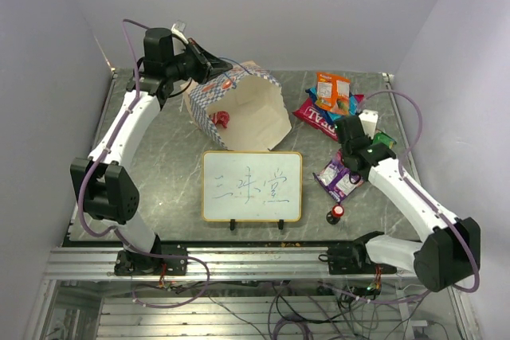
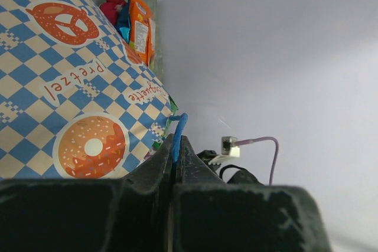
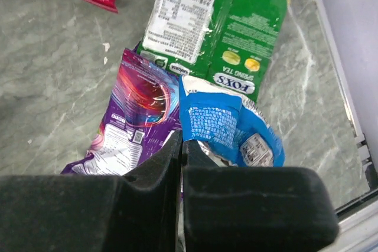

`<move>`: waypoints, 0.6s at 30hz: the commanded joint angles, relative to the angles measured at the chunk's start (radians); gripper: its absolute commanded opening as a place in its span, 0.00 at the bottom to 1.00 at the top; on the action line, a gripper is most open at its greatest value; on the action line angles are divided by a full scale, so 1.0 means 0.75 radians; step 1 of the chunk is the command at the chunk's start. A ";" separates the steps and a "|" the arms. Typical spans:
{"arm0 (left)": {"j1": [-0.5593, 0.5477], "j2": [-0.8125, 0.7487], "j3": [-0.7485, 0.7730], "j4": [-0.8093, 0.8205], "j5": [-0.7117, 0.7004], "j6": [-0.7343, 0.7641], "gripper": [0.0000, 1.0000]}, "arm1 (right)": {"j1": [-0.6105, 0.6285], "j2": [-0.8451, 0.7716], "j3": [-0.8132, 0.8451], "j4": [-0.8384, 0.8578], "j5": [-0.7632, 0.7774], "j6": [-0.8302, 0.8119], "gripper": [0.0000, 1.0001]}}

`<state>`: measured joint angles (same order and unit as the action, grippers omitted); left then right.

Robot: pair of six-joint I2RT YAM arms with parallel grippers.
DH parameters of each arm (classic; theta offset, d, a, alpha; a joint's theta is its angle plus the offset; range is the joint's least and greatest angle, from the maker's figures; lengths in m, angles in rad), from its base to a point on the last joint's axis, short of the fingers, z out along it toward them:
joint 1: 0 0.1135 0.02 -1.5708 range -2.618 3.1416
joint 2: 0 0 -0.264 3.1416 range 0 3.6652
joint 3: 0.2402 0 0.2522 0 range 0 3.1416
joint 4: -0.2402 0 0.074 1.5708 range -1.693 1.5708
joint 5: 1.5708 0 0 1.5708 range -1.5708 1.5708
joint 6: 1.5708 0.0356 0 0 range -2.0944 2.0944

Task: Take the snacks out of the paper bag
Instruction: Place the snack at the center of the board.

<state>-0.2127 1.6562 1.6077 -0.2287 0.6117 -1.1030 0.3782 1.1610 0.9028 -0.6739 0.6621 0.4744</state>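
The paper bag (image 1: 239,109) lies on its side at the back, mouth towards the near edge, with a tiny red wrapper (image 1: 221,119) inside. My left gripper (image 1: 209,65) is shut on the bag's blue cord handle (image 2: 179,134); the checkered bag wall (image 2: 77,87) fills the left part of the left wrist view. My right gripper (image 1: 355,151) is shut on the edge of a blue packet (image 3: 230,125), above the purple packet (image 3: 136,119) and the green packet (image 3: 236,22). Orange (image 1: 332,89), red (image 1: 317,119), green (image 1: 383,139) and purple (image 1: 339,177) packets lie on the table at the right.
A framed whiteboard (image 1: 252,186) stands in front of the bag near the front edge. A small red-capped black knob (image 1: 337,212) stands to its right. White walls close in at the back and both sides.
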 commanded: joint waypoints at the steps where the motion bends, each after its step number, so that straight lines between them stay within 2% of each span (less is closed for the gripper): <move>1: 0.009 -0.042 -0.005 0.006 -0.014 0.021 0.07 | -0.022 0.055 -0.040 0.187 -0.091 -0.015 0.00; 10: 0.009 -0.045 -0.009 0.017 -0.008 0.013 0.07 | -0.022 0.258 -0.089 0.268 -0.268 0.159 0.00; 18: 0.009 -0.028 -0.006 0.019 0.005 0.015 0.07 | -0.022 0.325 -0.176 0.433 -0.347 0.084 0.00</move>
<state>-0.2127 1.6527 1.6066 -0.2295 0.6098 -1.1030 0.3656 1.3975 0.7898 -0.4286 0.4438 0.5457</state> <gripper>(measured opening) 0.080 0.004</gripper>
